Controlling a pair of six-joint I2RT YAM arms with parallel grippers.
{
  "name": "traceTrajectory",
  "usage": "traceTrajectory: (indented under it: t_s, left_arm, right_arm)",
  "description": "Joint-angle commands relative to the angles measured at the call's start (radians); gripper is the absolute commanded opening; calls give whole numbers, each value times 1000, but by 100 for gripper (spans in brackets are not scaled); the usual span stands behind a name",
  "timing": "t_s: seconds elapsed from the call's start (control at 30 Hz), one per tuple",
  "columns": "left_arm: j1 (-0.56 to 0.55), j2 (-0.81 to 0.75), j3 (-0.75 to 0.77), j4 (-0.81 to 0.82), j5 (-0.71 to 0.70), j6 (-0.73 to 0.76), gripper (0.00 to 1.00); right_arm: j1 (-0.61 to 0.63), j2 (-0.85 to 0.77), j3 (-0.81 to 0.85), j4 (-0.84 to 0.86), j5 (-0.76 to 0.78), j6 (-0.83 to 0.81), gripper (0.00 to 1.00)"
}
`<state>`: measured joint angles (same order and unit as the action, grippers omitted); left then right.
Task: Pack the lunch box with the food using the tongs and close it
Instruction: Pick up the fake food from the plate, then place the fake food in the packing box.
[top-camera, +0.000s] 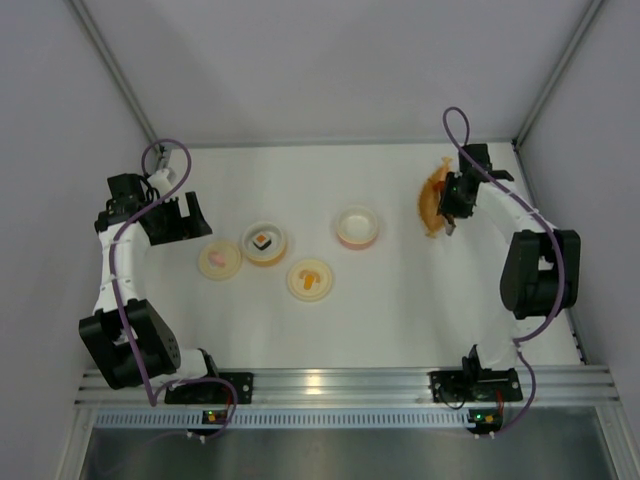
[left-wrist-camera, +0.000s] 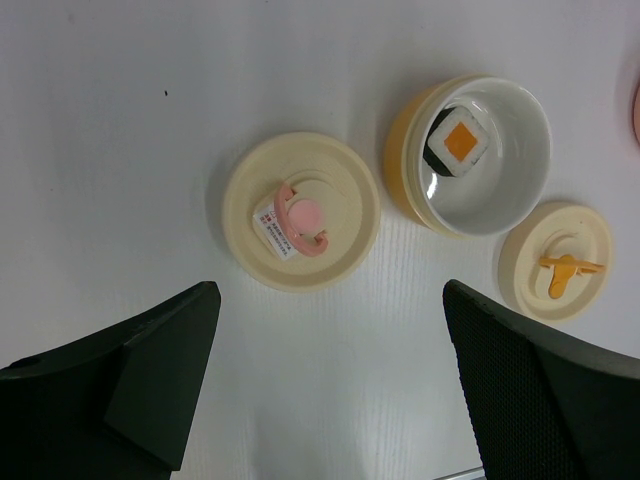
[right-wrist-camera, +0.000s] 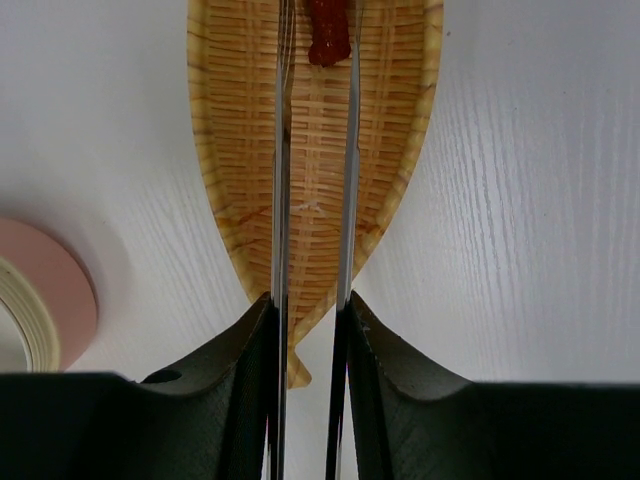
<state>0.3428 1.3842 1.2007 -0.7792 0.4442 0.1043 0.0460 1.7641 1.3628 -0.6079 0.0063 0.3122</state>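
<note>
Your right gripper (right-wrist-camera: 310, 318) is clamping on the tongs (right-wrist-camera: 282, 200), squeezing both arms near-parallel. Your left gripper (left-wrist-camera: 330, 300) is hanging wide apart, holding nothing, near the pink-handled lid (left-wrist-camera: 340, 200).

The tongs are reaching along the leaf dish (right-wrist-camera: 230, 150), tips flanking the red piece (right-wrist-camera: 328, 35) at its far end. Whether they're touching it, can't tell. They're looking like thin, stiff, springy steel, likely slick, so you're wanting the grip square across both arms or they're twisting.

The yellow bowl (left-wrist-camera: 405, 160) is sitting open with the sushi roll (left-wrist-camera: 460, 140) already inside. The pink bowl (top-camera: 357, 238) is standing apart, nearer the dish. The orange-handled lid (left-wrist-camera: 580, 240) is lying just beside the yellow bowl, the pink-handled one on its other side.

The red piece is looking tiny, light, probably smooth plastic. You're needing a gentle pinch across its middle, flat tips on both sides, or it's popping out.
</note>
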Motion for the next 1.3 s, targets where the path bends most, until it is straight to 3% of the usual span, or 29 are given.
traceTrajectory:
  t_s: [0.0, 0.67, 1.1, 1.27]
  left_arm:
    - [5, -8, 10, 28, 4, 6, 98]
    - [8, -13, 17, 20, 10, 5, 98]
    - [5, -14, 13, 23, 33, -2, 98]
    - [5, -19, 14, 21, 41, -6, 98]
  right_arm:
    - [-21, -87, 7, 31, 1, -16, 0]
    - [-28, -241, -20, 23, -35, -96, 0]
    - [-12, -408, -50, -131, -296, -308, 0]
    - [104, -420, -54, -173, -330, -369, 0]
